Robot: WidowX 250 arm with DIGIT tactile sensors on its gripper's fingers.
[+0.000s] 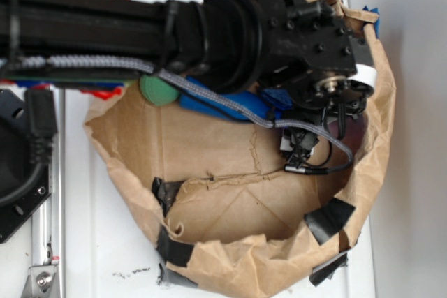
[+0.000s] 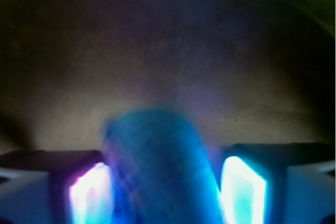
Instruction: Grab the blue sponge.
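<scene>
blue sponge [image 2: 157, 166]: blurred, between the jaws of the gripper [image 2: 160, 187], jaws partly open either side, grip unclear; paper bag [image 1: 209, 151] beneath; green ball [image 1: 157, 92] nearby

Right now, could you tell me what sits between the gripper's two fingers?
A blurry blue object, apparently the sponge, fills the gap between the fingers, seen in the wrist view.

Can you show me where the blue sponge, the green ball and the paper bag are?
blue sponge [image 2: 157, 166]: wrist view, its blurry front face.
green ball [image 1: 156, 91]: exterior view, visible lower part.
paper bag [image 1: 237, 259]: exterior view, front rim.
</scene>
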